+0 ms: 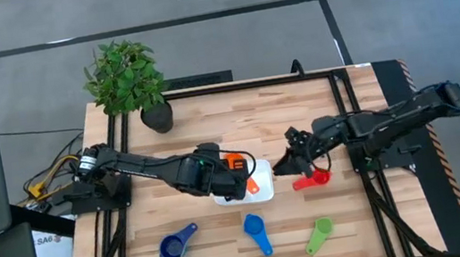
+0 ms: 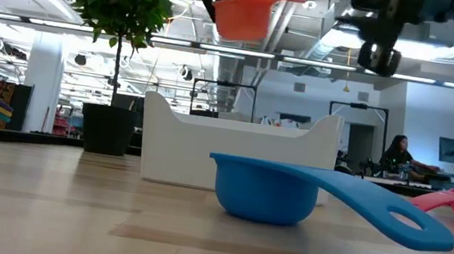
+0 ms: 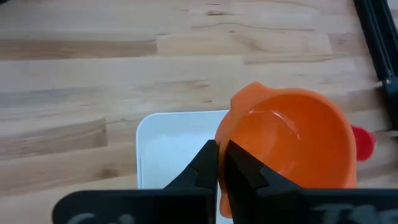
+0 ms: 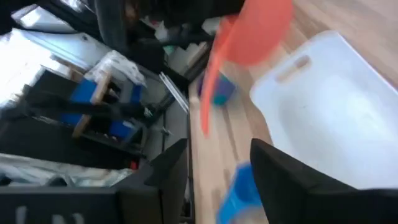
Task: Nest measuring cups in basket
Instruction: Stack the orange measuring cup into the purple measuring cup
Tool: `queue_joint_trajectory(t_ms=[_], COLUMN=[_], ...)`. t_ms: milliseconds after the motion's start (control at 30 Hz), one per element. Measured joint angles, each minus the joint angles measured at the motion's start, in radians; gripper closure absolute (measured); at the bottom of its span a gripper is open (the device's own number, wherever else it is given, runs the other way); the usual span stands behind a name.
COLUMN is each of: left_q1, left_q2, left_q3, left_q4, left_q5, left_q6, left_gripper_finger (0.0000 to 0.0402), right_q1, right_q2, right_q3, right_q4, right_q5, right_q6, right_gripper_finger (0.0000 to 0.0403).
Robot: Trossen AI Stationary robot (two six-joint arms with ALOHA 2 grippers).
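my left gripper (image 3: 219,163) clamped on orange cup (image 3: 292,143) above basket (image 3: 174,149); my right gripper (image 4: 217,162) fingers apart | high above red cup (image 1: 311,180)

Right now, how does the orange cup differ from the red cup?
The orange cup is held up in the air by the left gripper, above the basket; the red cup lies on the table, right of the basket, well below the right gripper, which is open. The orange cup looks bigger. Both are plastic scoops with flat handles.
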Motion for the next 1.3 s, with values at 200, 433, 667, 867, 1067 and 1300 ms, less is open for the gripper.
queue_joint_trajectory(t_ms=[200,433,667,867,1067,1300], left_q1=[0.008,0.018,0.022,0.023,0.023,0.023], left_q2=[-0.003,-0.003,-0.004,-0.004,-0.005,-0.005], left_q3=[0.0,0.0,0.0,0.0,0.0,0.0], left_q4=[0.016,0.016,0.016,0.016,0.019,0.022], left_q5=[-0.025,-0.031,-0.031,-0.036,-0.05,-0.05], left_q6=[0.09,0.123,0.135,0.147,0.133,0.154], left_gripper_finger=[0.0399,0.0399,0.0399,0.0399,0.0399,0.0399], right_q1=[0.0,0.027,0.061,0.074,0.075,0.074], right_q2=[0.143,0.256,0.328,0.37,0.383,0.383], right_q3=[0.004,0.004,0.004,0.005,0.023,0.033], right_q4=[0.224,0.354,0.358,0.418,0.442,0.441], right_q5=[0.002,0.019,0.073,0.082,0.08,0.061], right_q6=[0.025,0.045,0.051,0.063,0.062,0.044], right_gripper_finger=[0.0189,0.0199,0.0226,0.025,0.0285,0.0372])
